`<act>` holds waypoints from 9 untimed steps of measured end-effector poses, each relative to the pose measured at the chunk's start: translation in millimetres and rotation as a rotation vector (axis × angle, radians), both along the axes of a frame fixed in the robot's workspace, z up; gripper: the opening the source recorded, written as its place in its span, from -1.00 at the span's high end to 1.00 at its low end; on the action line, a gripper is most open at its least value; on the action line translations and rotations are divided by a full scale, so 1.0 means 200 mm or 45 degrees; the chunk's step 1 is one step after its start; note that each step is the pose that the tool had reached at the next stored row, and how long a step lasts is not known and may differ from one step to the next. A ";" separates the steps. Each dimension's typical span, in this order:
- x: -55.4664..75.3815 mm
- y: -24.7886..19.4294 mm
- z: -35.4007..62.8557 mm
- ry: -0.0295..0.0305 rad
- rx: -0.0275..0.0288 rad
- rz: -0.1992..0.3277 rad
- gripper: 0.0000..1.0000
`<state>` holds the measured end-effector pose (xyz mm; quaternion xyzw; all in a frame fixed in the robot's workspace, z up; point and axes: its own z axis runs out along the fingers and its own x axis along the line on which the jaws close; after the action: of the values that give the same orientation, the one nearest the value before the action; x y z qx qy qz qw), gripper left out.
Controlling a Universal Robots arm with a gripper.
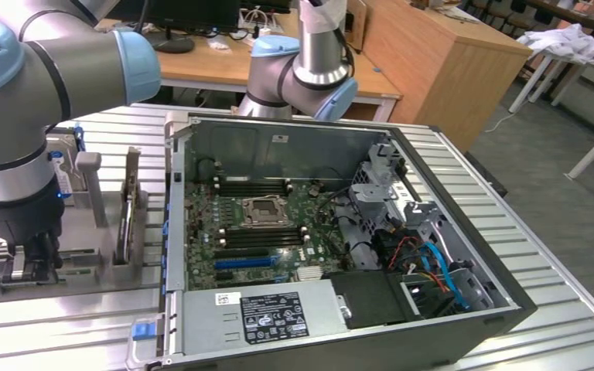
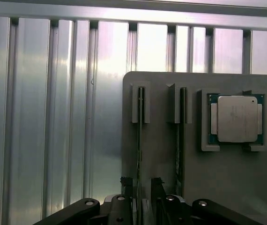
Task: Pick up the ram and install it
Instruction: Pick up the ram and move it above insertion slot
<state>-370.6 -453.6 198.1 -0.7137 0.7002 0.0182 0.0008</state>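
Observation:
Two thin green ram sticks stand on edge in slots of a grey fixture plate. In the wrist view I look down on their top edges: one ram runs straight between my fingers, the other lies one slot over. My gripper is open, one finger on each side of the first stick and not pressing on it. In the exterior view the gripper hangs low over the fixture at the left, and a ram stands upright beside it.
A processor chip sits in a pocket of the fixture. A hard drive stands behind the gripper. The open computer case holds the motherboard with black memory slots. A second robot arm stands behind the case.

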 end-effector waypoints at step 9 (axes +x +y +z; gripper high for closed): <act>0.00 0.000 0.000 -0.0001 0.0000 0.000 0.40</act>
<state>-370.6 -453.7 198.1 -0.7137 0.7002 0.0182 0.0008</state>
